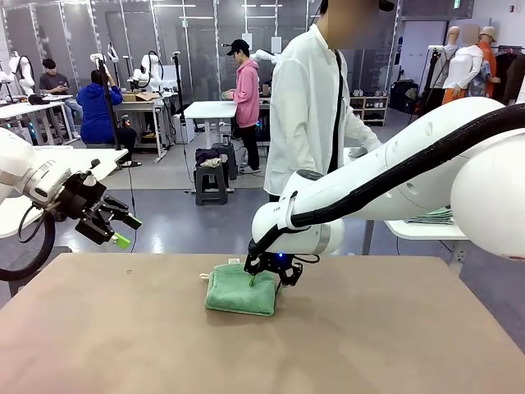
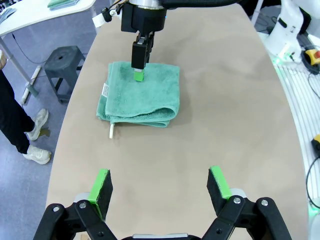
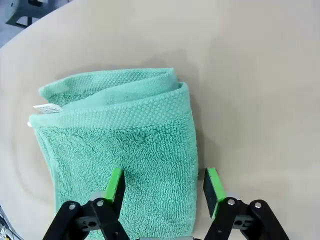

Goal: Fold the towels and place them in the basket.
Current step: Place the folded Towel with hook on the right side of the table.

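- towel (image 1: 238, 295) first: where is it, and how will it handle?
- mint green, already folded into a thick pad, lying flat on the table (image 1: 394, 345), at the far middle in the front view. it's terry, so i'd judge it soft, light and floppy. nothing to break, but the layers could slide apart or sag open if only the top one is caught
- so where to grip?
- over one edge, deep enough to take every layer, and by the rounded fold rather than the loose ends. keep off the white tag (image 2: 105, 90) and the little loop (image 2: 110, 131); they'd only peel one layer up
- and the hands?
- right gripper (image 3: 163, 182) is straight above the towel, pointing down, jaws apart: one pad (image 3: 117, 185) over the pile, the other at the towel's side edge. nothing clamped that i can see. left gripper (image 2: 160, 177) hangs off to the left, well apart from the towel, jaws wide and empty
- surface?
- plain tan top, matt. cloth should drag on it more than slip, so a finger may struggle to get underneath
- room?
- a person (image 1: 308, 115) in a white shirt stands just behind the far edge, near the towel. a grey stool (image 2: 62, 60) sits beside the table, with more tables and people farther back
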